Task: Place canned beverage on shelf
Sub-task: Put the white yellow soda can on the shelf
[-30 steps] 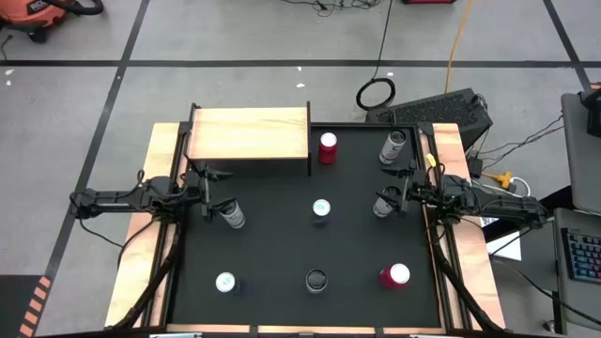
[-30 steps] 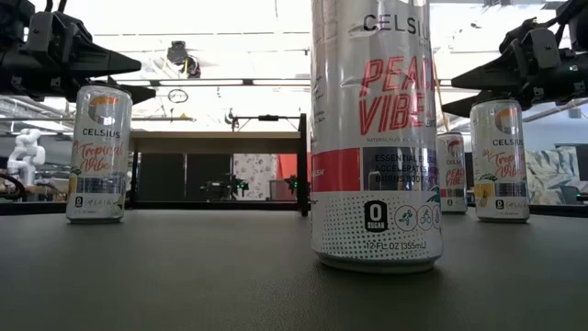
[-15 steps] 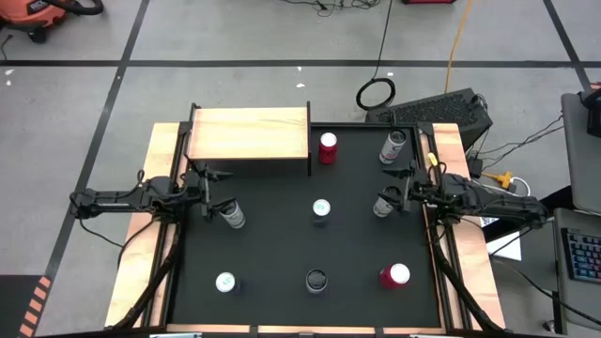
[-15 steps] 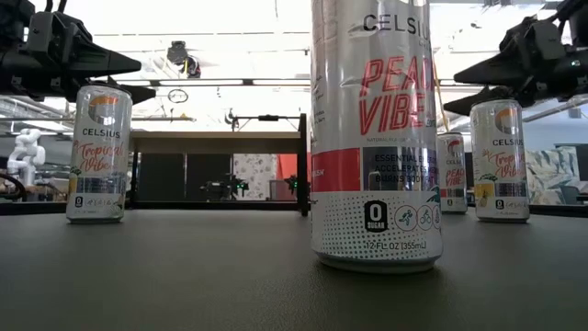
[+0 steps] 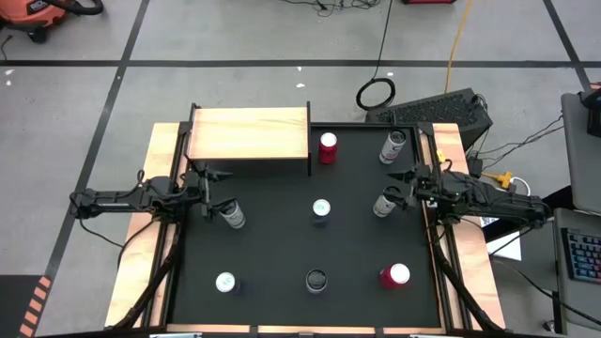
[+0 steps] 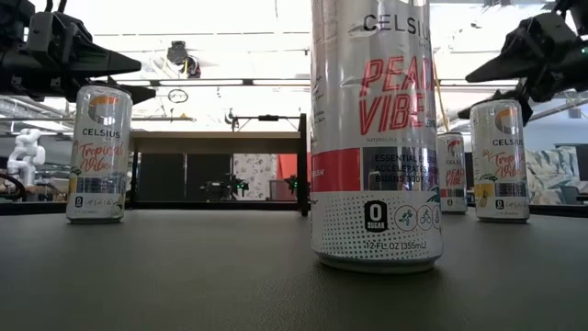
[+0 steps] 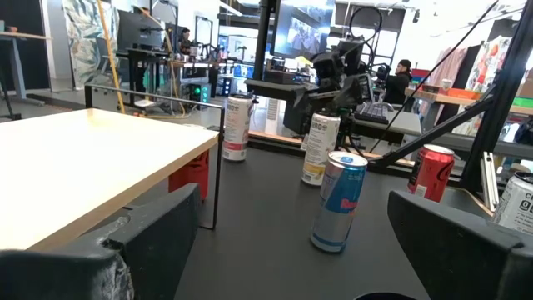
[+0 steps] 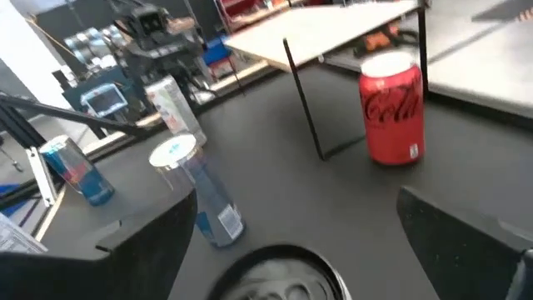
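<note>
Several upright cans stand on their bases on the black table top (image 5: 282,244). They include a red cola can (image 5: 327,147) beside the shelf, a slim blue-and-silver can (image 5: 321,209) in the middle, and white cans at the left (image 5: 232,215) and right (image 5: 385,202). The shelf (image 5: 249,133), a light-wood board on thin black legs, stands at the far left with its top bare. My left gripper (image 5: 211,191) is open and level at the left edge, beside the left white can. My right gripper (image 5: 404,185) is open at the right edge, just above the right white can's top (image 8: 275,271).
A silver can (image 5: 392,145) stands far right. Near the front edge are a blue-and-silver can, a white can and a red can (image 5: 394,275). Pale wooden rails (image 5: 141,244) flank the table. People sit in the room beyond.
My right gripper has rolled about its own axis and tipped its fingers a little downward, staying open above the right white can. The left arm and all cans have kept still.
</note>
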Robot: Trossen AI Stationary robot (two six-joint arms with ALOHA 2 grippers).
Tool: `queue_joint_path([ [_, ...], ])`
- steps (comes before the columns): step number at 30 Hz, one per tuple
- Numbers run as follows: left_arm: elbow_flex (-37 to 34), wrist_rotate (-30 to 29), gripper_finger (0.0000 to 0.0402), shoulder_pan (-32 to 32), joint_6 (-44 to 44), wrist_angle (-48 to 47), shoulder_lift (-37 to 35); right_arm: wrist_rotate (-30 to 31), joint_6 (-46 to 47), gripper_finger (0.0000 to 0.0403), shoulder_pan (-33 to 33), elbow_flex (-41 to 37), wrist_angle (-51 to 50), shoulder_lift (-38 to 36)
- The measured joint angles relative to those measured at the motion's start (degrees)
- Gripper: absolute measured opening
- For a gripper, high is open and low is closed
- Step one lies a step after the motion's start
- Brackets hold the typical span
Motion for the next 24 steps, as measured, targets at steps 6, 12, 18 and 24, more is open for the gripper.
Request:
queue_joint_path([
  [6, 0.0, 0.0, 0.0389, 0.0, 0.0, 0.0, 0.0, 1.3, 1.8, 0.0394, 0.0, -0.1, -1.0, 1.1],
  [12, 0.0, 0.0, 0.0389, 0.0, 0.0, -0.5, 0.2, 0.5, 2.3, 0.0394, 0.0, -0.1, -1.0, 2.1],
  [18, 0.0, 0.2, 0.0389, 0.0, 0.0, -0.6, 0.2, -3.3, 3.5, 0.0394, 0.0, -0.1, -1.8, 3.6],
  [24, 0.0, 0.2, 0.0389, 0.0, 0.0, -0.7, 0.3, -3.4, 3.5, 0.0394, 0.0, -0.1, -2.3, 6.8],
])
